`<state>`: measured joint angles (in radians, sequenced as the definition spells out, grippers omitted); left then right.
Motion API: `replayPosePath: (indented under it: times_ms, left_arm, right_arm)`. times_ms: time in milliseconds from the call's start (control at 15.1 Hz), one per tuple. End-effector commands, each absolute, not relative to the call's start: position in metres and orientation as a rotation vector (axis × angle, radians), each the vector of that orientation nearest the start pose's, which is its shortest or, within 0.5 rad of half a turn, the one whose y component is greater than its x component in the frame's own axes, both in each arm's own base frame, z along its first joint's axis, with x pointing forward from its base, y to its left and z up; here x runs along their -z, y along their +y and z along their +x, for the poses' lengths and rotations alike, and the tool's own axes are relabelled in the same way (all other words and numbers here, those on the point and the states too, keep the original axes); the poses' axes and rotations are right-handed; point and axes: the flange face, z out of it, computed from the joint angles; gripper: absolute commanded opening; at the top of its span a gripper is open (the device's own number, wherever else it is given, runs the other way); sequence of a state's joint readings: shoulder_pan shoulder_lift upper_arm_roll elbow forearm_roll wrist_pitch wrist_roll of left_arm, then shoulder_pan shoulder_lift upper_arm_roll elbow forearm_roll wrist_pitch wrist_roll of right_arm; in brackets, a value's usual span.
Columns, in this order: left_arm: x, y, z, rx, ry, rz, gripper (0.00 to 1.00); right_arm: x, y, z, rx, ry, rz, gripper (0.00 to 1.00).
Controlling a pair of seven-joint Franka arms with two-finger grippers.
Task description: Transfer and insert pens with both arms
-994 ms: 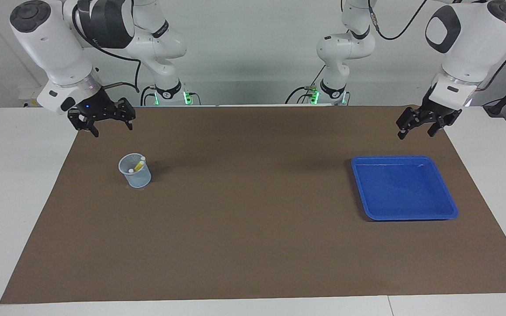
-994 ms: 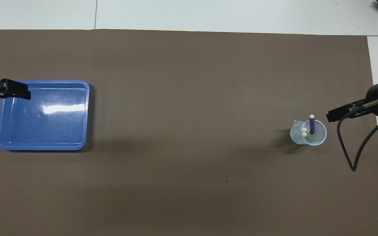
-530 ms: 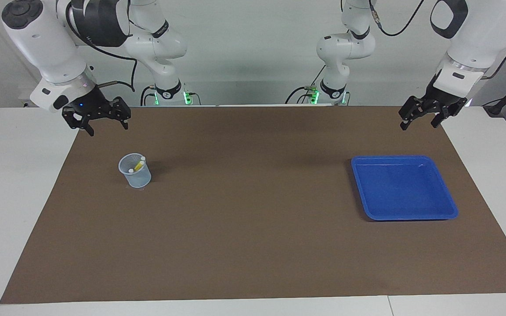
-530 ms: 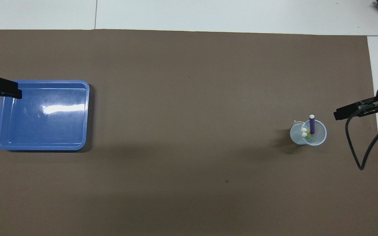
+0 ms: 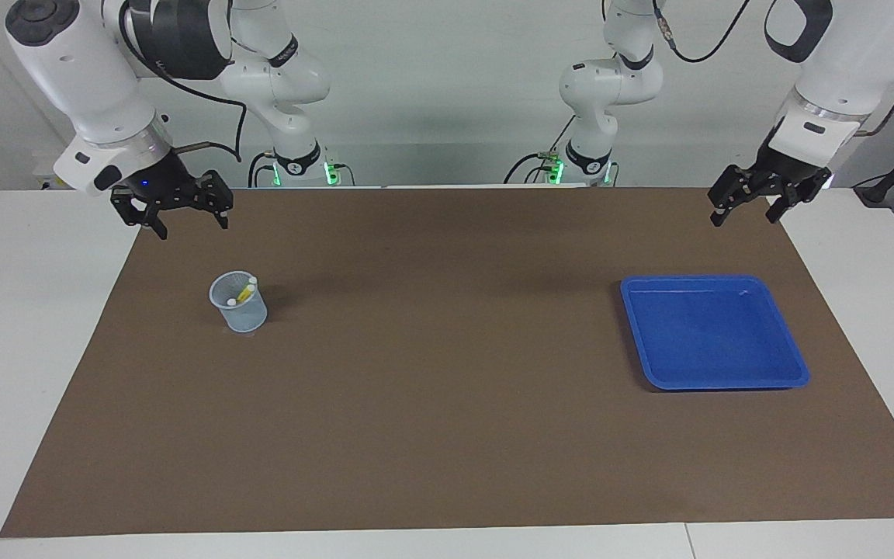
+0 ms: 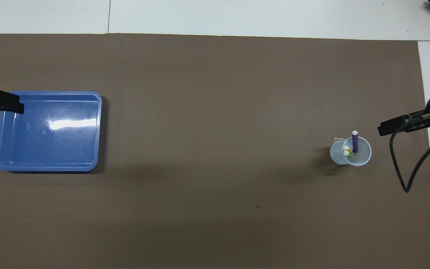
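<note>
A clear plastic cup (image 5: 238, 302) stands on the brown mat (image 5: 447, 404) toward the right arm's end. The pens stand in it: a purple pen (image 6: 355, 141) upright, and a yellow pen (image 5: 245, 293) and a green one (image 6: 349, 155) leaning low inside. My right gripper (image 5: 192, 225) hangs open and empty above the mat's edge, apart from the cup. My left gripper (image 5: 743, 218) hangs open and empty over the blue tray at the left arm's end. In the overhead view the right gripper (image 6: 388, 127) shows with its cable and part of its wrist, and the left gripper's dark fingers show.
A blue tray (image 5: 715, 334), with nothing in it, lies on the mat toward the left arm's end. The green-lit bases (image 5: 296, 167) (image 5: 588, 164) of my two white arms stand at the robots' edge of the table. White tabletop borders the mat.
Both grippers have drawn back and outward, each toward its own end of the table, and risen a little. The cup, pens and tray have not moved.
</note>
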<state>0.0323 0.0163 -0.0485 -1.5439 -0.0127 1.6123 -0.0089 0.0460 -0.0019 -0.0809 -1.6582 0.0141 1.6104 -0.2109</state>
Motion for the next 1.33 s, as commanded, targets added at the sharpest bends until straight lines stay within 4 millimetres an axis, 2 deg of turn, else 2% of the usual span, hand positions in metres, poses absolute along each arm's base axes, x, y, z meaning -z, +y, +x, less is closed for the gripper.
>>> replayPosePath:
  times_ms: [0, 597, 729, 862, 1259]
  left_arm:
    - [-0.633, -0.009, 0.564, 0.058, 0.038, -3.133, 1.0]
    - [-0.63, -0.007, 0.56, 0.007, 0.031, -3.135, 1.0]
    - [-0.63, -0.007, 0.56, 0.007, 0.031, -3.135, 1.0]
    - [-0.63, -0.007, 0.56, 0.007, 0.031, -3.135, 1.0]
    - [-0.63, -0.007, 0.56, 0.007, 0.031, -3.135, 1.0]
  right_arm:
    - [-0.591, -0.018, 0.555, -0.088, -0.247, -3.136, 1.0]
    - [-0.593, -0.014, 0.553, -0.1, -0.241, -3.134, 1.0]
    - [-0.605, -0.014, 0.55, -0.102, -0.227, -3.135, 1.0]
    - [-0.607, -0.014, 0.551, -0.09, -0.222, -3.135, 1.0]
    - [-0.607, -0.016, 0.55, -0.092, -0.217, -3.135, 1.0]
